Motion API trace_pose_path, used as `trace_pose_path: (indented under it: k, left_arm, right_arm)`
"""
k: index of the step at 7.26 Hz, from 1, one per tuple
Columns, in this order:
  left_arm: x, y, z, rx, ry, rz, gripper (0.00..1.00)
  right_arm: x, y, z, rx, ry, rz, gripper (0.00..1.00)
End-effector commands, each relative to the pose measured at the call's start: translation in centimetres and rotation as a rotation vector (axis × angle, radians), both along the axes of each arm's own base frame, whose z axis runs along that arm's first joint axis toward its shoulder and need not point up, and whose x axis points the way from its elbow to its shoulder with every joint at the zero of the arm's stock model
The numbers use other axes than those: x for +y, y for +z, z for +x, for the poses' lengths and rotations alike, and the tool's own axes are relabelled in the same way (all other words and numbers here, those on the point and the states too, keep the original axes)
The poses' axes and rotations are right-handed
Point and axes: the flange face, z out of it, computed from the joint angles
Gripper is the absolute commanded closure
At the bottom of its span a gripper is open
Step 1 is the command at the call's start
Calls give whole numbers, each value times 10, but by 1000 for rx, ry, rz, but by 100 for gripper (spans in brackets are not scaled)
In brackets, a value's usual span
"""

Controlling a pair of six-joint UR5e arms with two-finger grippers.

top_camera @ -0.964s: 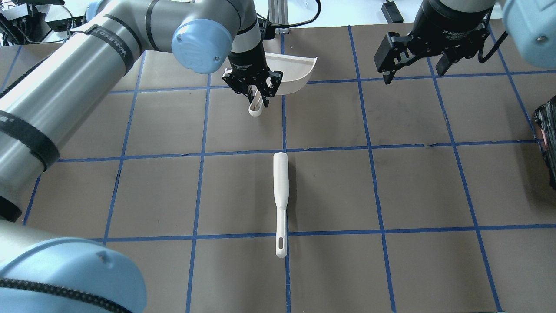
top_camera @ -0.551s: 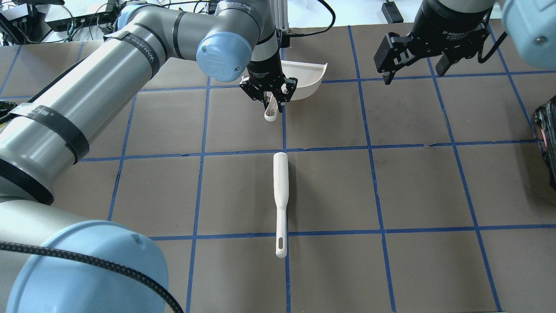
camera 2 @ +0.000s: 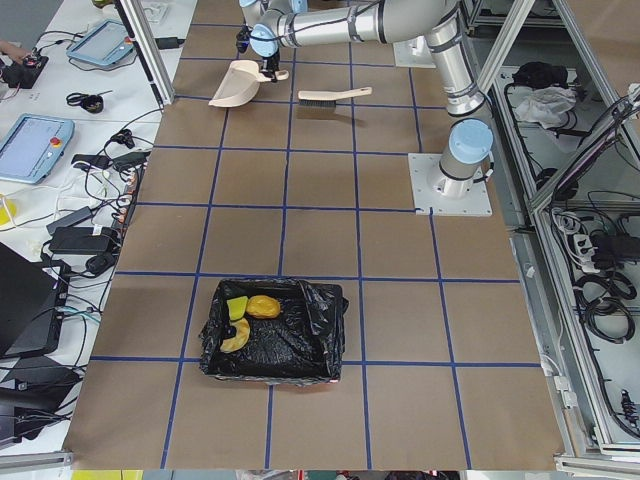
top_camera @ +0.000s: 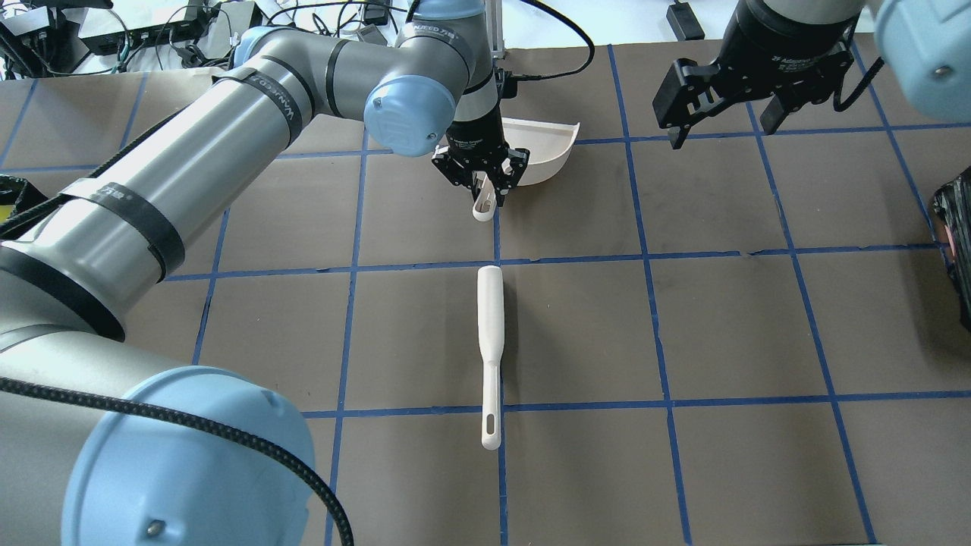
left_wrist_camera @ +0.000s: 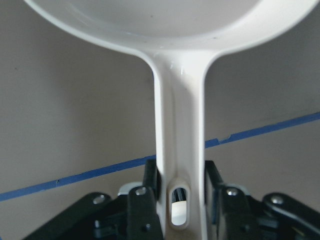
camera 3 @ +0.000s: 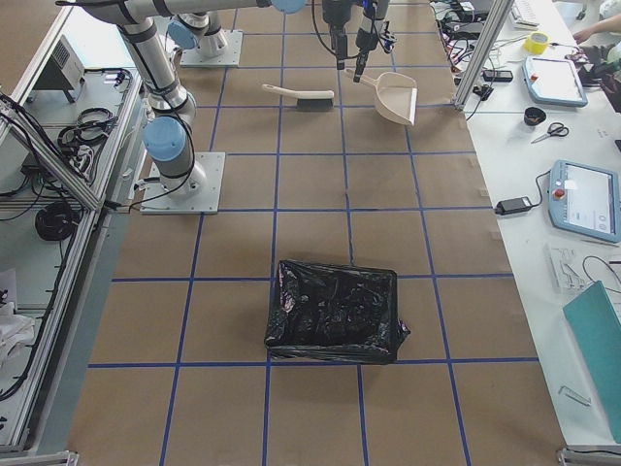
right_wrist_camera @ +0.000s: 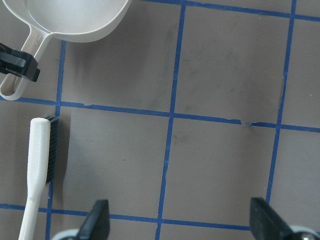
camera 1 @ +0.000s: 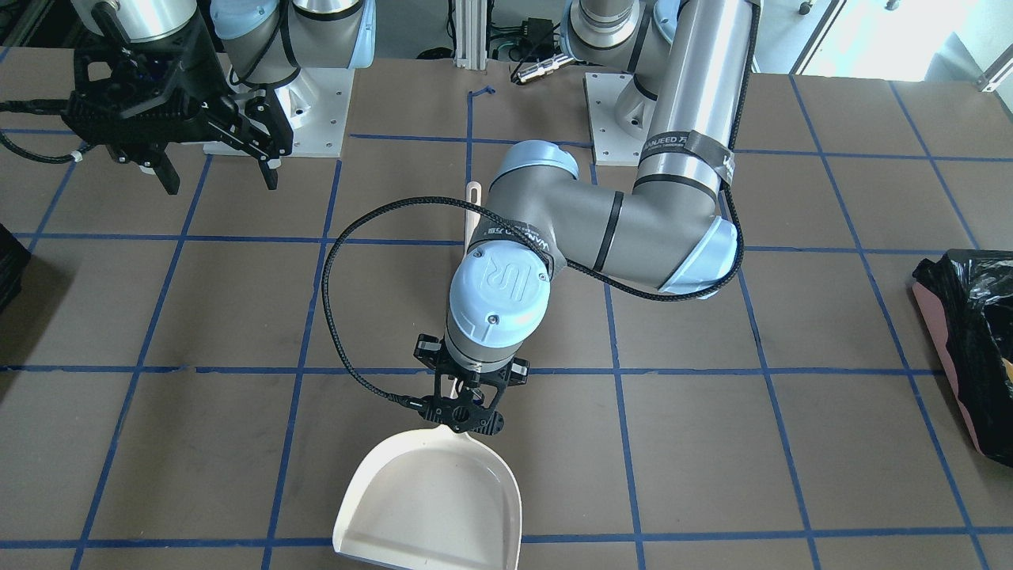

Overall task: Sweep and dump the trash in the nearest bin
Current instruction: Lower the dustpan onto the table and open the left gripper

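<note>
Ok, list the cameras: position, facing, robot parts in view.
Front-facing: across the table, facing the robot; left gripper grips dustpan.
Overhead: behind the shoulders, looking down; both arms, brush.
Exterior left: table end by the bin; left arm.
Exterior right: opposite end, by a black-lined container; both arms.
Left wrist: along the dustpan handle; own fingers.
Right wrist: straight down; open right gripper.
Shared: overhead and right wrist show the brush.
</note>
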Motion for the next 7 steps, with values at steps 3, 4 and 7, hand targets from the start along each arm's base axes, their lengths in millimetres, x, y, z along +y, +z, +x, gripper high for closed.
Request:
trace_pose_path:
  k: [3,4,7]
  left_arm:
    - [4,-5,1,-6,5,-2,80]
    - [4,-5,1,-6,8,-1,36]
    - [4,-3,1,-10,69,1,5]
  right_arm:
    - [0,-1,0,-1,0,1,0]
    - [0,-1,0,-1,0,1,0]
    - [0,-1,0,-1,0,2,0]
